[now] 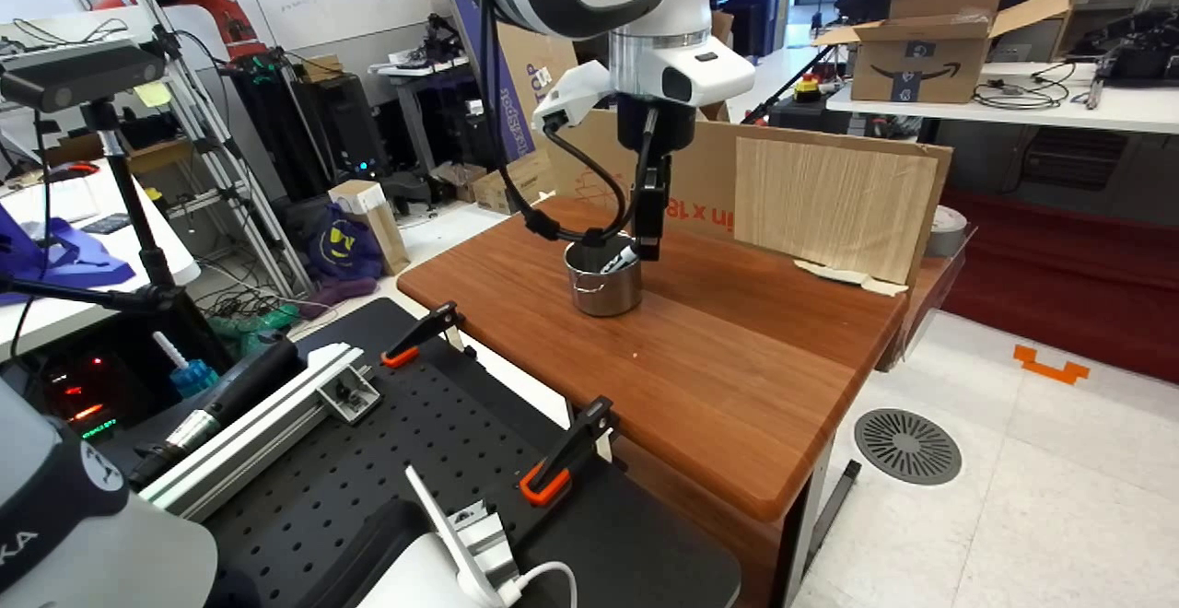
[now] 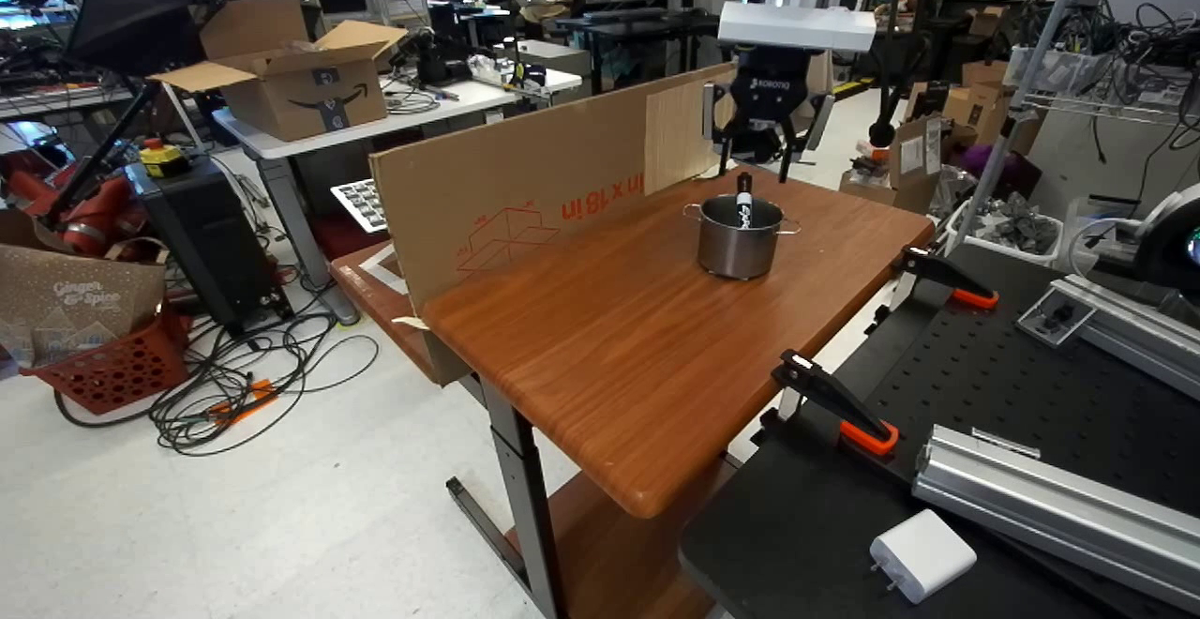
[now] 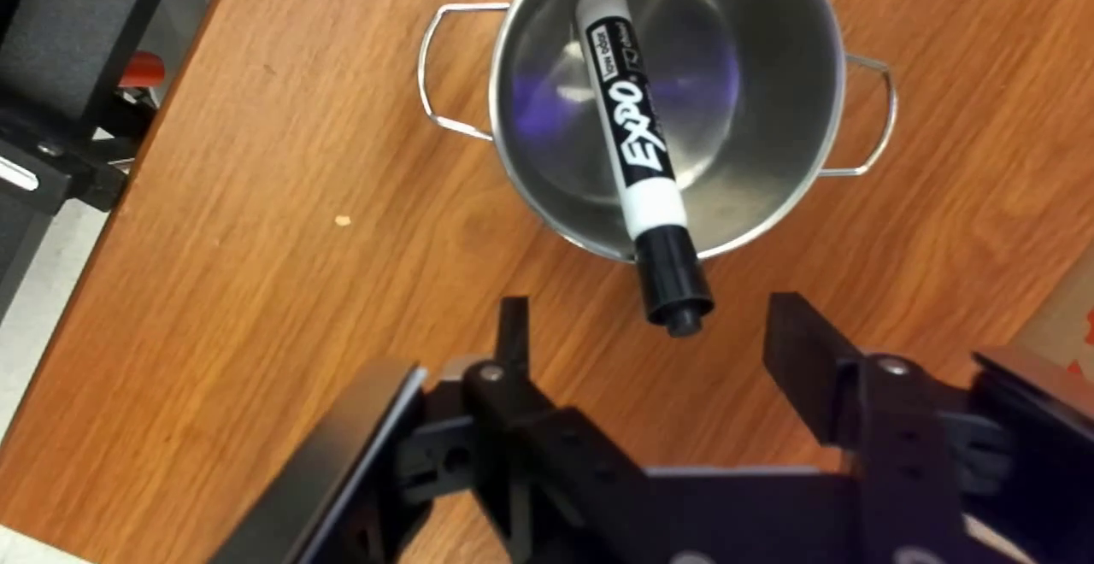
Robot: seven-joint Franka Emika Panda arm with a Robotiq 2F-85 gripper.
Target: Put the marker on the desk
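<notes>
The marker, white and black with a black cap, leans inside a small metal pot; it shows in both exterior views [image 1: 619, 260] [image 2: 744, 206] and in the wrist view [image 3: 628, 111]. Its cap end sticks out over the pot's rim, toward my gripper. The pot [image 1: 603, 297] [image 2: 736, 255] [image 3: 782, 77] stands upright on the reddish-brown desk [image 1: 737, 396] [image 2: 600, 338] [image 3: 299, 290]. My gripper [image 1: 649, 249] [image 2: 754, 176] [image 3: 649, 312] is open and empty, above the desk beside the pot. In the wrist view the cap appears between the fingertips, touching neither.
A cardboard panel [image 1: 700, 166] [image 2: 525, 197] stands along one long edge of the desk. A black perforated board [image 1: 442, 433] [image 2: 984, 375] adjoins the opposite edge, with orange-handled clamps [image 1: 571, 447] [image 2: 834, 399]. The pot has two wire handles [image 3: 880, 120].
</notes>
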